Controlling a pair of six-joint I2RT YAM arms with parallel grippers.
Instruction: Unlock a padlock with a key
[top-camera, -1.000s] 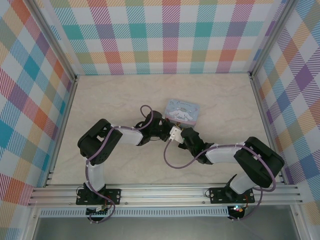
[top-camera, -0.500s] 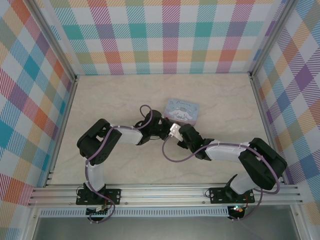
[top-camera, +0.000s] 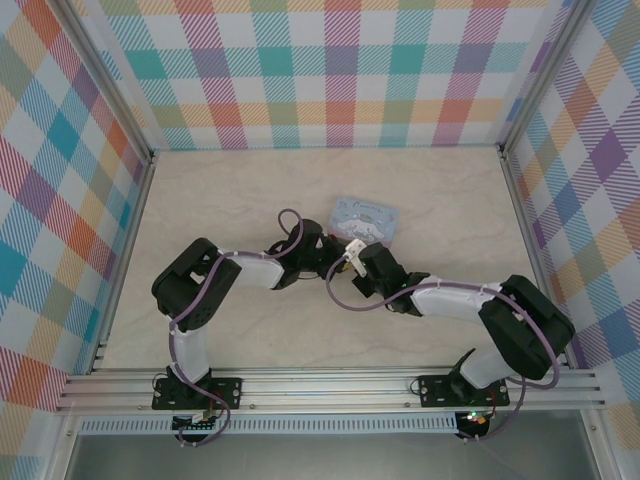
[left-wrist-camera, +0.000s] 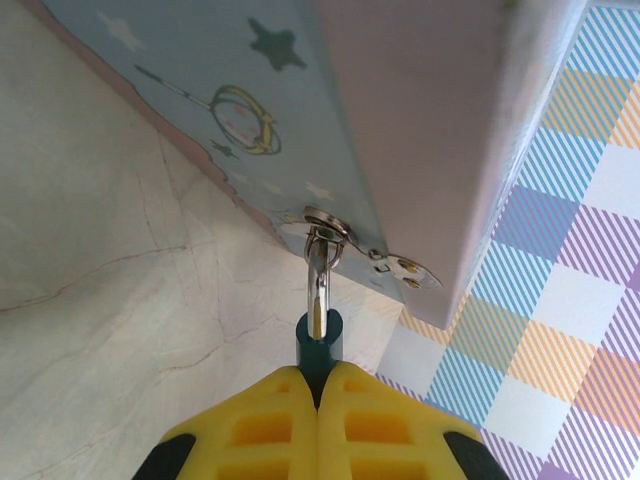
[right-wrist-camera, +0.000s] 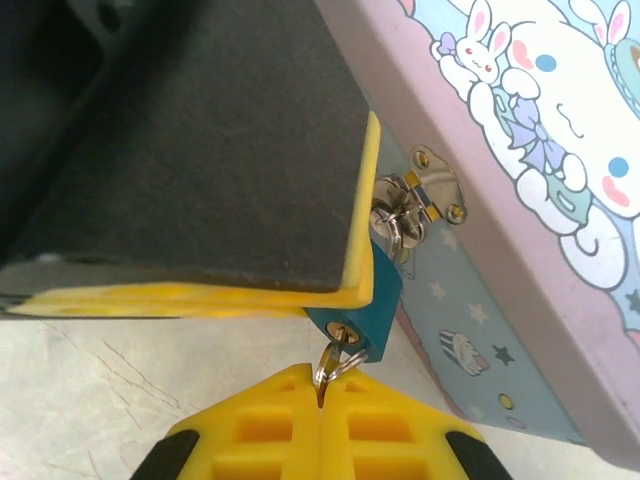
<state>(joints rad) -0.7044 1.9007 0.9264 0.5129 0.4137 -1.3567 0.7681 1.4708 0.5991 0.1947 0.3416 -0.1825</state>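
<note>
One tiny blue padlock (right-wrist-camera: 372, 295), hung by its thin silvery shackle through the ring of a metal hasp (right-wrist-camera: 432, 183) on the front wall of a pastel tin (right-wrist-camera: 520, 150). Tilted in the right wrist view, keyhole end pointing to 7 o'clock. Carries the key (right-wrist-camera: 330, 362) in that keyhole, with little of it on show beyond a silvery loop between lock and fingers. Key pinched at 6 o'clock of the lock by the right gripper (right-wrist-camera: 320, 392), yellow fingers pressed together with the key's end caught in the seam. Lock covered from 10 o'clock by one broad finger (right-wrist-camera: 200, 150) of the other arm, black outside, yellow pad against the blue body.

Seen from the left wrist, same padlock (left-wrist-camera: 319, 340) at 6 o'clock, shackle rising toward 12 into the hasp (left-wrist-camera: 400, 268) at the foot of the tin's (left-wrist-camera: 420, 120) star-printed side. Held by the left gripper (left-wrist-camera: 319, 385), fingers closed tight on the lower part of the blue body.

From above, two wrists meeting at mid-table. Tin (top-camera: 365, 213) right against them at 1 o'clock, lid with a white cartoon figure facing up. Left arm (top-camera: 250, 272) reaching in from 8 o'clock, right arm (top-camera: 450, 300) from 4 o'clock, a purple cable looped along each. Pale marbled table (top-camera: 220, 200) all round, checked walls (top-camera: 340, 70) at 9, 12 and 3 o'clock.
</note>
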